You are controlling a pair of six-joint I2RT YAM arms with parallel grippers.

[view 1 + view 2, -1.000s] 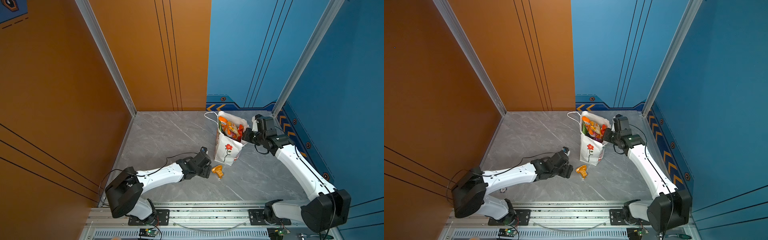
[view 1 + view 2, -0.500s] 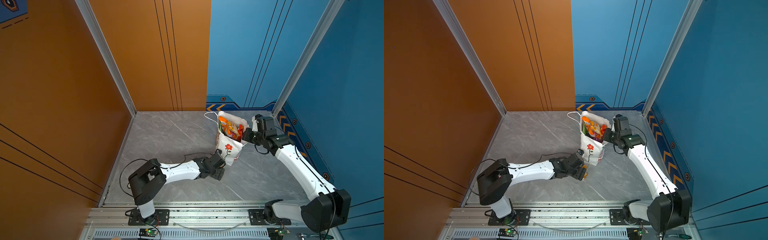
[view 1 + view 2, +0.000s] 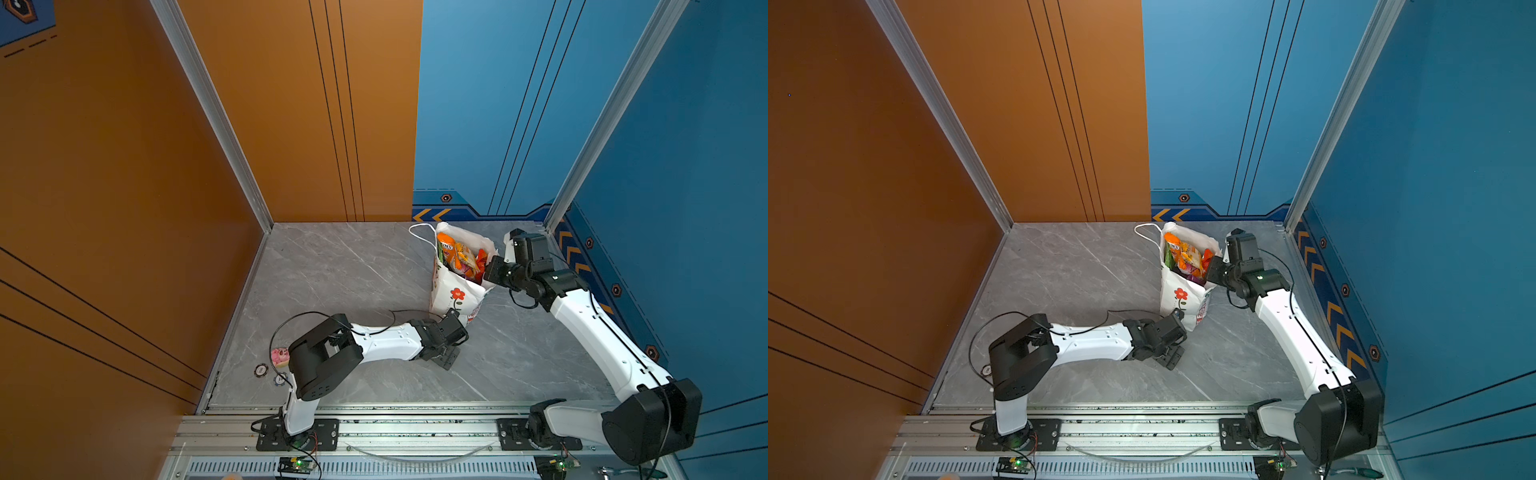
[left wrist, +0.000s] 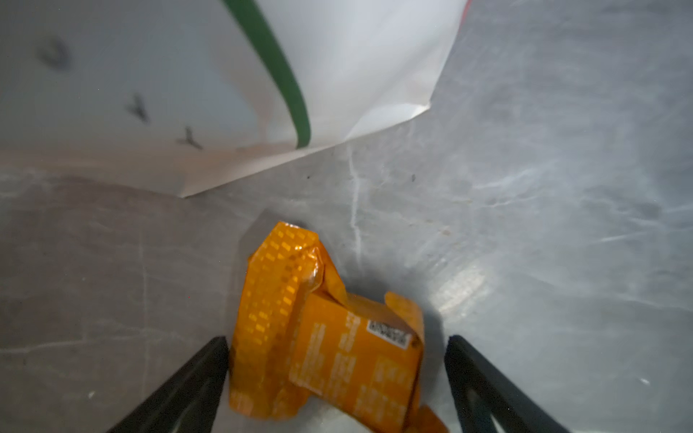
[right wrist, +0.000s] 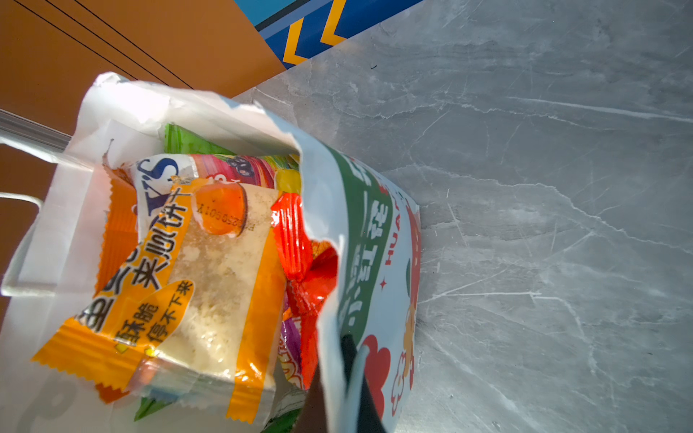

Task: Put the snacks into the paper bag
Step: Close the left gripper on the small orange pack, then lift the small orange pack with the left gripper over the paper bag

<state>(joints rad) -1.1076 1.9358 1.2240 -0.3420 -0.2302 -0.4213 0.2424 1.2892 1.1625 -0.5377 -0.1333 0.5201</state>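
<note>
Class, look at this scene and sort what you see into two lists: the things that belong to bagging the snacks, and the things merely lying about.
Belong to the job:
- paper bag
- snacks inside it
- orange packet, loose between the open left gripper jaws
- right gripper, shut on the bag's rim

Just lying about:
- pink toy
- poker chips

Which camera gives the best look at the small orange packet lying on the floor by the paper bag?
The left wrist view: the orange packet shows large in it, lying inside the open left hand. In both top views that hand covers it; the right wrist view looks into the paper bag instead.
</note>
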